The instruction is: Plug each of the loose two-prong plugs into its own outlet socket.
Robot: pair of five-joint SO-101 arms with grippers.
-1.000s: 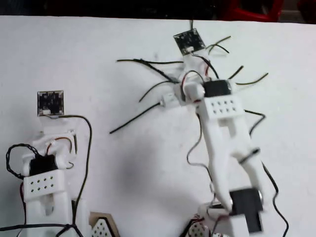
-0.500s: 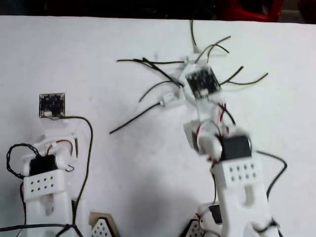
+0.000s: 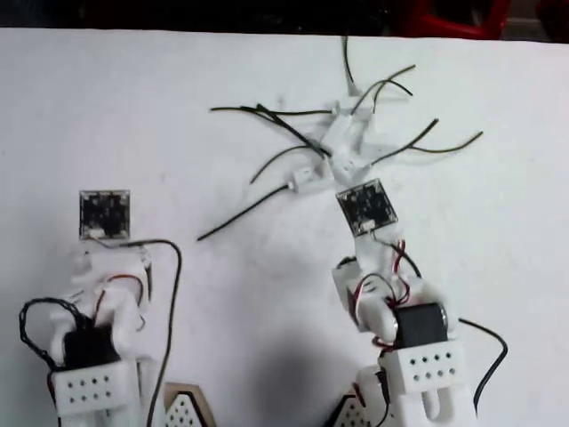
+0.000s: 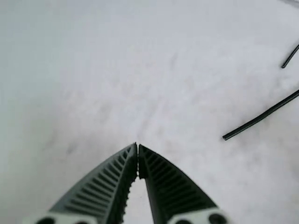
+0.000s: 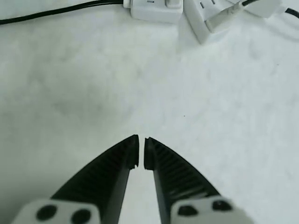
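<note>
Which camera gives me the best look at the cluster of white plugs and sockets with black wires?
The high view: the whole cluster of white plugs and sockets lies unobstructed, wires spread out. The right wrist view catches two white blocks cut by the frame edge; the left wrist view shows black wire ends.

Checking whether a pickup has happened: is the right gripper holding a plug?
No, the right gripper is shut on nothing above the table, and the white plug pieces lie on the table beyond it.
</note>
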